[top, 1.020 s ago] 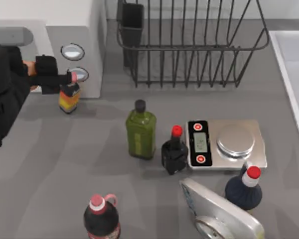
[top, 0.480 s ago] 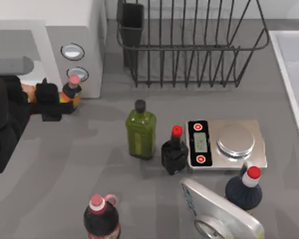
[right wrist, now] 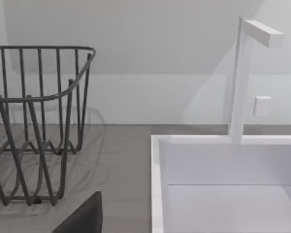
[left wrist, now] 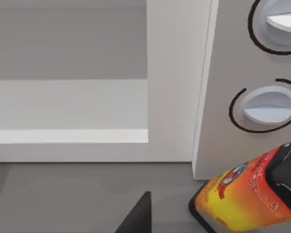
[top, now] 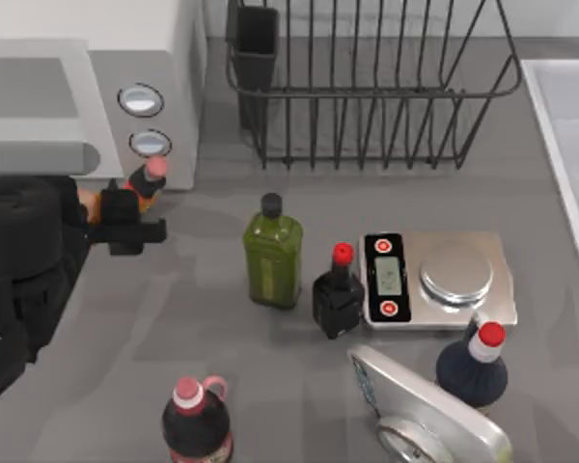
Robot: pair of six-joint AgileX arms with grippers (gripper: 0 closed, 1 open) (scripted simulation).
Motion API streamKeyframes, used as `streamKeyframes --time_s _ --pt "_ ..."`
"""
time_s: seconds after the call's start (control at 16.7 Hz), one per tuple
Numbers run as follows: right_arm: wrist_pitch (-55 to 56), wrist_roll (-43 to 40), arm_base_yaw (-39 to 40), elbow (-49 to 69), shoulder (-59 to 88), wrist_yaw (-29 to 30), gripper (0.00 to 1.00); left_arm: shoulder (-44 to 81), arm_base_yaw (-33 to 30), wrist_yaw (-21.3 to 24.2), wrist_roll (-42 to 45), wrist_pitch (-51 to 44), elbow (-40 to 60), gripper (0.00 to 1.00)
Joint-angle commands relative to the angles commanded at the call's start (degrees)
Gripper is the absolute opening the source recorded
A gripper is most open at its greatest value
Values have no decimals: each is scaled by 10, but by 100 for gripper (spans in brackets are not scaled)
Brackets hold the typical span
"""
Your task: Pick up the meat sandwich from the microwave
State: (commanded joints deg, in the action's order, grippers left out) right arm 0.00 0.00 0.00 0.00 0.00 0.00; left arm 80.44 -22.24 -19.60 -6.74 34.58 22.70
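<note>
The white microwave point(top: 164, 58) stands at the back left, and its pale cavity point(left wrist: 68, 107) is bare in the left wrist view. My left gripper point(top: 125, 220) hangs just in front of it, drawn out over the table. It is shut on the meat sandwich point(top: 96, 202), of which an orange-brown sliver shows beside the black fingers. The orange-labelled sauce bottle point(top: 147, 179) with its pink cap leans right beside the gripper, below the lower knob point(left wrist: 266, 107). A dark part of my right gripper point(right wrist: 85, 216) shows near the sink.
A black wire dish rack point(top: 367, 87) sits at the back, with a white sink point(top: 569, 145) at the right. In the middle are a green bottle point(top: 273, 256), a small dark red-capped bottle point(top: 338, 294) and a scale point(top: 439, 280). Two more bottles point(top: 198, 420) point(top: 475, 367) and a pale slab point(top: 425, 415) stand in front.
My left gripper has drawn back out of the microwave toward the table's front and right, and the orange-brown sandwich has come with it. The sauce bottle has shifted slightly and now leans.
</note>
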Motion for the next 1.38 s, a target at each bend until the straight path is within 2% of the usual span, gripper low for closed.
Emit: streamKeyframes --time_s 0.3,0.48,0.66,0.96,1.38 --pt "0 0 0 0 0 0 100 170 -2 2 0 247 -51 0" --pt "0 0 0 0 0 0 100 250 -1 5 1 362 -81 0" --pt "0 0 0 0 0 0 100 298 1 8 2 424 -101 0" --pt "0 0 0 0 0 0 100 307 2 9 3 434 -105 0" --pt "0 0 0 0 0 0 100 307 2 9 3 434 -105 53"
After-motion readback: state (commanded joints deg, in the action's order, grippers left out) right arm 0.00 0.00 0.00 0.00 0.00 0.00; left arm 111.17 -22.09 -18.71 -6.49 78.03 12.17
